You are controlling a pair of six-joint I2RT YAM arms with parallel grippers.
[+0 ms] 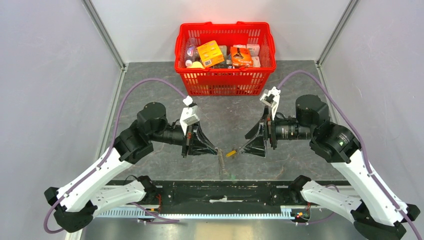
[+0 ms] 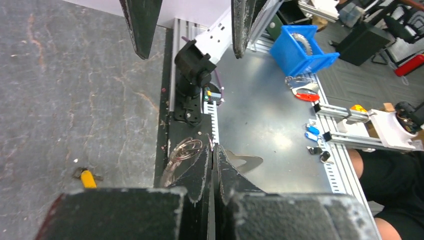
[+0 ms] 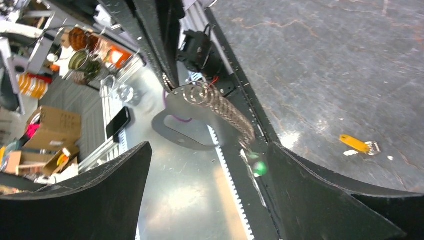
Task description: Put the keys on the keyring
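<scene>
Keyring [image 1: 221, 162], top view: hangs from left gripper [image 1: 216, 150] near the mat [image 1: 150, 85] front edge; yellow key [image 1: 231, 153] lies on it between both claws. Left wrist: we see jaws pinching the ring. Right wrist: right gripper [image 3: 207, 150] spread, green key [image 3: 259, 167] blurred at coil's end

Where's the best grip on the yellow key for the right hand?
The yellow key lies flat on the table, clear of other things, so come straight down. Close the right hand across the long sides of its plastic head, leaving the small metal end free for the keyring held in the left hand. The right hand is open.
</scene>
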